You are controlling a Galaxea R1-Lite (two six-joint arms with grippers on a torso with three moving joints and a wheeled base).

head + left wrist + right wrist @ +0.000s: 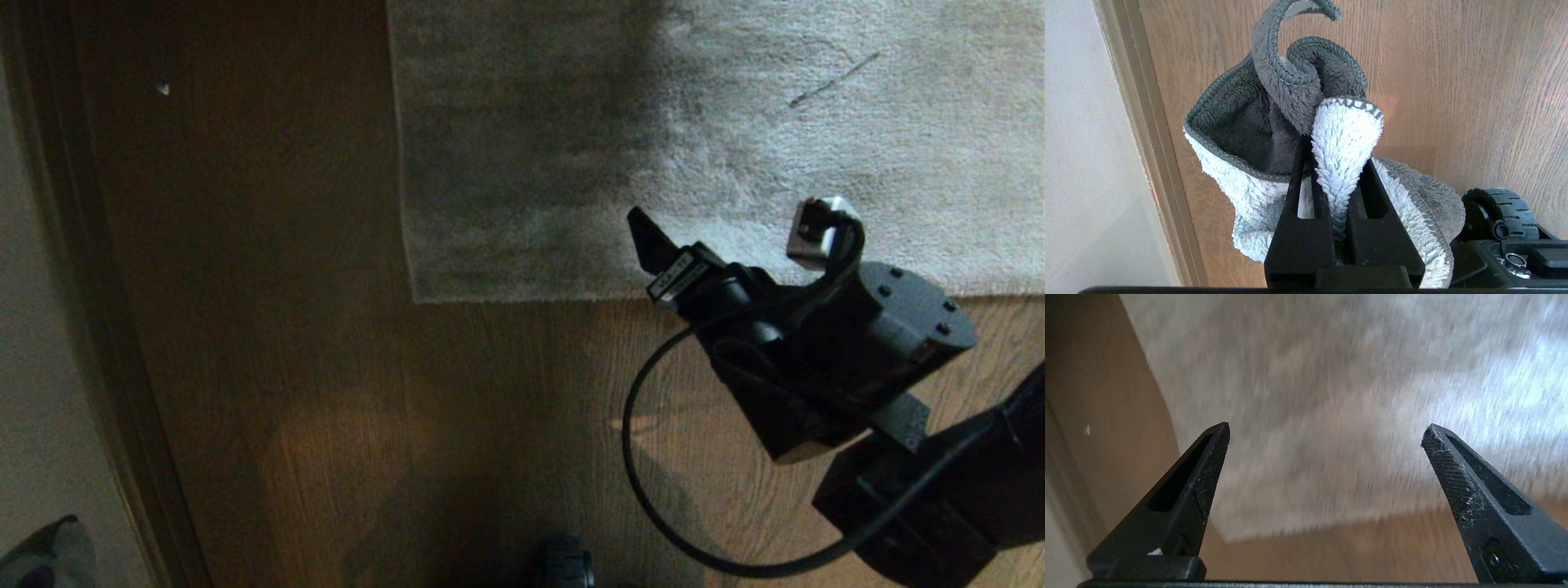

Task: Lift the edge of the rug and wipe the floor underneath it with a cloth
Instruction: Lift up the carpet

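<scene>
The grey-beige rug [735, 122] lies flat on the brown wood floor [408, 425]. Its near rug edge [531, 298] ends in a corner at the left. My right gripper [1325, 430] hovers over that edge, just right of the corner, open wide with nothing between its jaws. In the head view one of its black fingers [649, 245] points at the rug. The rug edge [1331, 528] runs across below its tips. My left gripper [1335, 163] is parked near the wall, shut on a fold of the fluffy grey-and-white cloth [1345, 134], which bunches around the fingers.
A pale wall [41, 327] with a brown skirting board [106, 327] runs down the left. A small white speck [163, 88] lies on the floor near it. The base's black wheel [1498, 208] sits beside the cloth. The right arm's cable [645, 490] loops over the floor.
</scene>
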